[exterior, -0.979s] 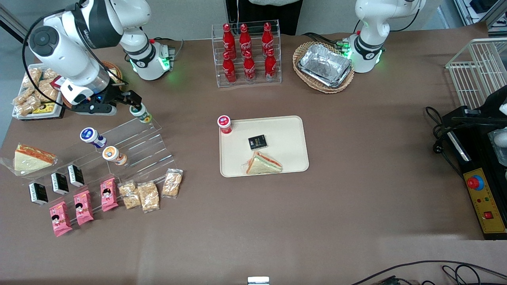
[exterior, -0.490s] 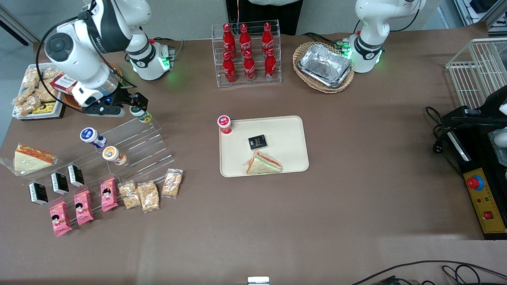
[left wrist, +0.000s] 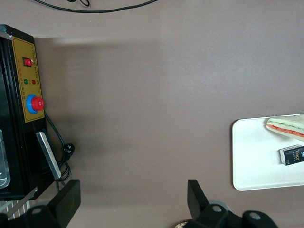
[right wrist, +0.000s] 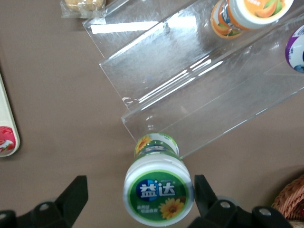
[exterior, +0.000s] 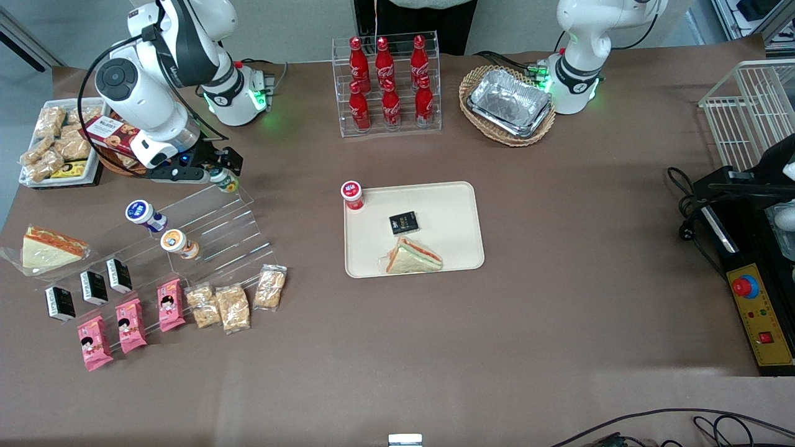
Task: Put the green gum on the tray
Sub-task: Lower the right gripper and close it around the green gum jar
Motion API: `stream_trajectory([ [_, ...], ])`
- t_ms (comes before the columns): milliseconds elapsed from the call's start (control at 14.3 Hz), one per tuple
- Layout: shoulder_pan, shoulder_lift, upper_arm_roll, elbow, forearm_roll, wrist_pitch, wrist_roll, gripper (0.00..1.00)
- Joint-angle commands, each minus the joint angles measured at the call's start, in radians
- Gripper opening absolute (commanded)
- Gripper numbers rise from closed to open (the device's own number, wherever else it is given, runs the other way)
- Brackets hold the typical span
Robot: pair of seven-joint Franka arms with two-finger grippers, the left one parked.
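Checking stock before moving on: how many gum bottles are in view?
4. The green gum is between the pincer fingers; blue-lidded and orange-lidded bottles on the acrylic steps; red-lidded on the tray.

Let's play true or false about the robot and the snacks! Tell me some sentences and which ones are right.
1. The green gum is on the tray. False: it stands on the clear steps.
2. A sandwich lies on the tray. True.
3. The gripper is open around the green gum. True.
4. The red gum stands on the clear steps. False: it stands on the tray's corner.
5. The cola bottles are green. False: they are red.
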State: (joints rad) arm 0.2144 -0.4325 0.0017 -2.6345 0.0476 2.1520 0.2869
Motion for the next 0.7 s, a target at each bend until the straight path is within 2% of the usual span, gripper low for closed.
stream_trajectory([
  [0, 0.005, -0.046, -0.003, -0.038, 0.014, 0.022, 0.0, 1.0],
  [210, 0.005, -0.067, -0.003, -0.062, 0.014, 0.025, 0.0, 0.98],
  [350, 0.005, -0.074, -0.003, -0.073, 0.014, 0.028, -0.002, 0.88],
  [490, 0.005, -0.069, -0.003, -0.073, 0.012, 0.04, -0.002, 0.83],
  [559, 0.005, -0.065, -0.003, -0.073, 0.009, 0.043, -0.002, 0.75],
  [629, 0.005, -0.057, -0.003, -0.073, 0.005, 0.049, -0.002, 0.72],
])
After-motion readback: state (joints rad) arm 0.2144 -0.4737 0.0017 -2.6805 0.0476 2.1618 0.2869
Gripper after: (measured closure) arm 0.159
